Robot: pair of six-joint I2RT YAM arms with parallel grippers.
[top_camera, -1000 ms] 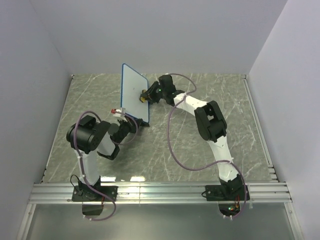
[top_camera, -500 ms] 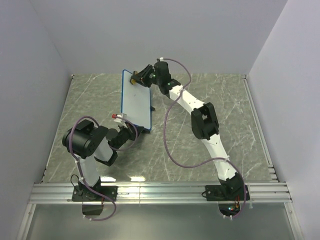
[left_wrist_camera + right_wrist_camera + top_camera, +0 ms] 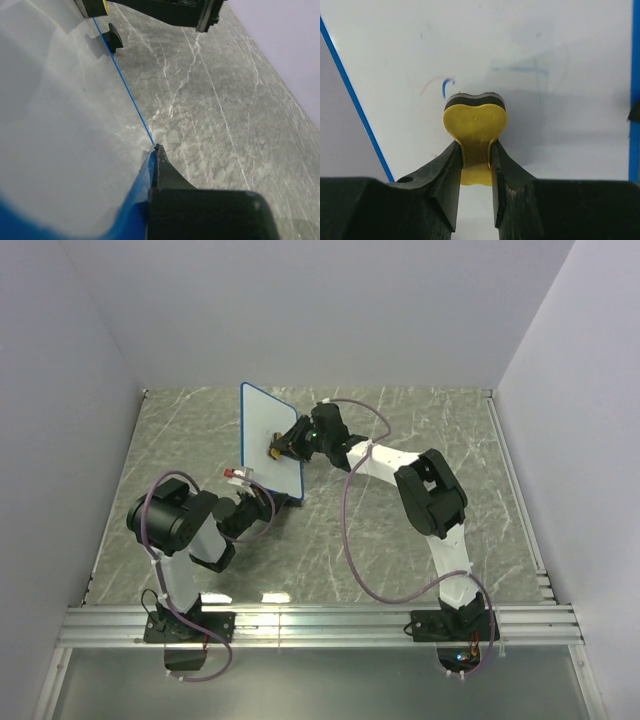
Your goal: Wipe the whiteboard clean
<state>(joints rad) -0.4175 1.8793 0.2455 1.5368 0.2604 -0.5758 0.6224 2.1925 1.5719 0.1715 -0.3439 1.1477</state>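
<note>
"Top external view: where is the whiteboard (image 3: pixel 262 435) being kept?"

"It is being held upright, slightly tilted, over the worktop (image 3: pixel 180 440), left of centre and toward the far edge. Its lower edge is being pinched tightly at the blue frame by the left gripper (image 3: pixel 262 492)."

"And what is being done by the right gripper (image 3: pixel 284 446)?"

"A yellow-and-black eraser (image 3: pixel 475 117) is being clamped between its narrowly set fingers, and the black pad appears to be pressed against the white face. Wiping is judged to be under way. A small blue curl (image 3: pixel 447 86) and a faint blue streak (image 3: pixel 520 69) are being shown just beyond the pad."

"What is being called for next?"

"The eraser is probably being needed over those marks, with the board being kept steady against the push."
</note>
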